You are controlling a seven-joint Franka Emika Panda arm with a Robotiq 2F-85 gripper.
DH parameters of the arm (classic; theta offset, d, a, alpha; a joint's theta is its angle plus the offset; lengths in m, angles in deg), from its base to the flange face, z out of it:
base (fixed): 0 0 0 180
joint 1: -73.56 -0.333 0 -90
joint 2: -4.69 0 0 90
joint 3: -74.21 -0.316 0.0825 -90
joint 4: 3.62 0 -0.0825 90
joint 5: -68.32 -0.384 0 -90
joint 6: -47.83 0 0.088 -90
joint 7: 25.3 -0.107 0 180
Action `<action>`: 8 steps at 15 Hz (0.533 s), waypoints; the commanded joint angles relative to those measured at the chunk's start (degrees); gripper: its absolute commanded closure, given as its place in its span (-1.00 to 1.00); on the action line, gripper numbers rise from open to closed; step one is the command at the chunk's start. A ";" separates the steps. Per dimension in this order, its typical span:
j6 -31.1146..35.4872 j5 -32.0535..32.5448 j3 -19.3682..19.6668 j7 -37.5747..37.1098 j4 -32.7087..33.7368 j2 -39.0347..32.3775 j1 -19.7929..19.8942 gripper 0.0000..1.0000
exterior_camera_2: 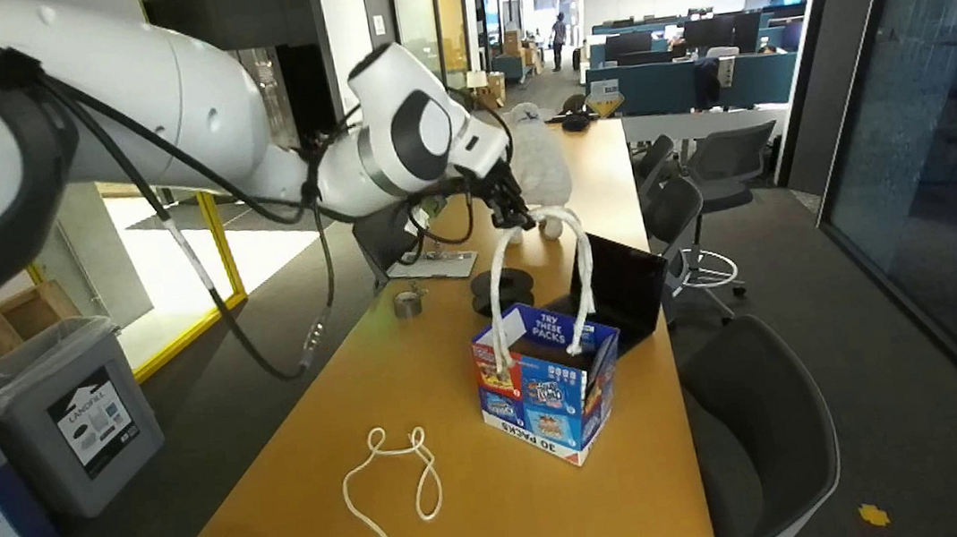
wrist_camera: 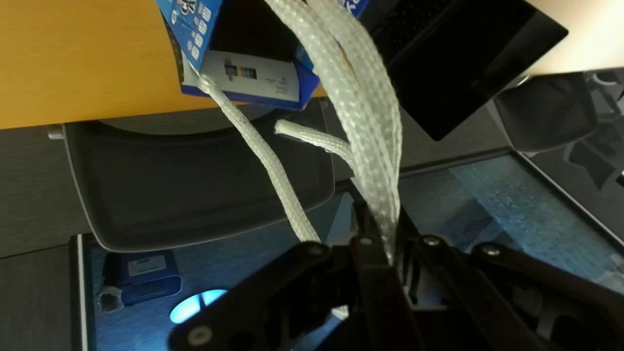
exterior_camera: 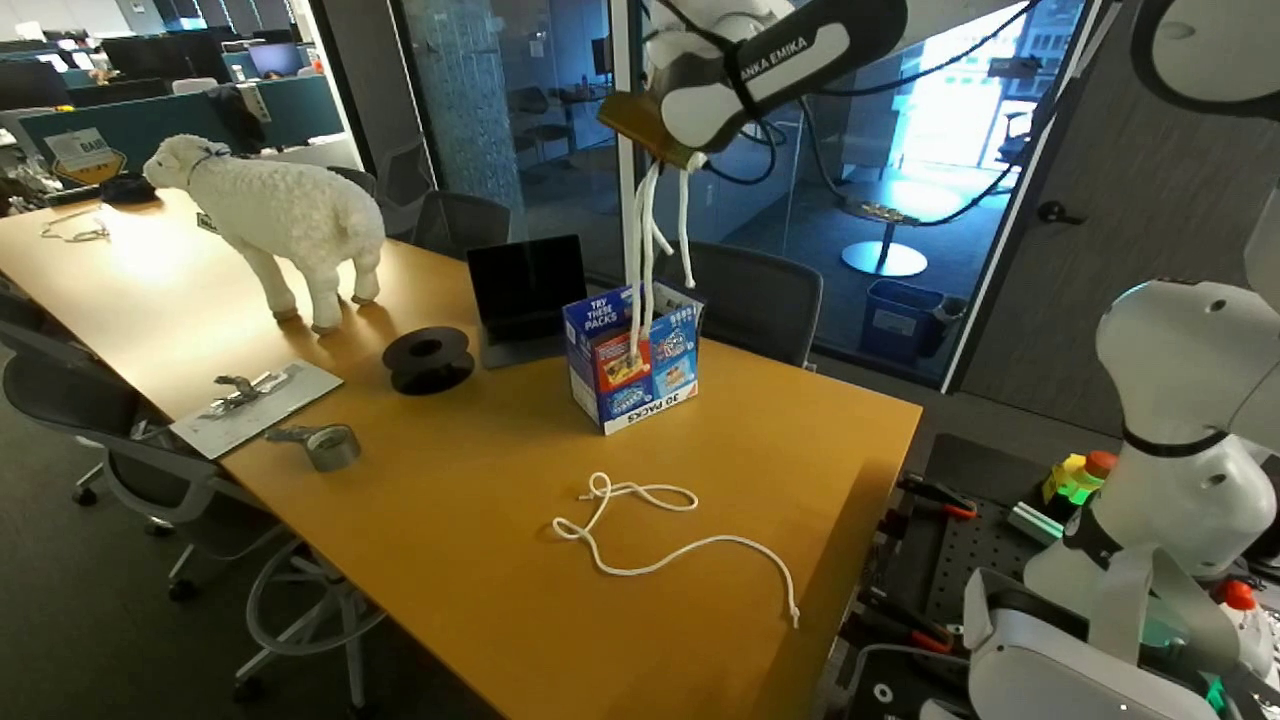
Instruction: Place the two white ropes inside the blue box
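Pinching the thick white rope [wrist_camera: 363,102] over the blue box [exterior_camera_2: 539,406]

The jaws of the gripper [exterior_camera_2: 518,217] stand narrow, tight on the thick white rope. In the wrist view the dark fingers [wrist_camera: 378,287] fill the lower center, and the doubled rope comes out from between them and runs to the top edge, cut off there. Two loose ends show to its left. The spot where fingers meet rope is dim and blurred, so the exact contact is hard to make out.

In an exterior view the robot's arm [exterior_camera: 790,75], at the upper center, hides most of the fingers, and strands of rope drop below it across the box's printed face. In both exterior views the lower ends overlap the box; whether any reaches inside is unclear. The box stands upright on the table [exterior_camera: 470,540] near the center of those frames, its top uncovered. In an exterior view it hides part of a laptop [exterior_camera_2: 629,287]; the top edge of the wrist view crops it.

The thin white rope [exterior_camera: 630,574] lies in loose curves on the table, apart from the box. In an exterior view the bottom edge cuts off this thin white rope [exterior_camera_2: 346,489].
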State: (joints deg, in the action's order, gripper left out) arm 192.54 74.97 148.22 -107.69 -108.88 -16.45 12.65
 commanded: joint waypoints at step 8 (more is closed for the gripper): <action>-29.49 13.39 -14.73 -14.93 25.79 -0.08 11.34 0.94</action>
State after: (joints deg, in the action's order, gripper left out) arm 165.63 85.15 140.36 -119.08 -86.39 -16.30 18.01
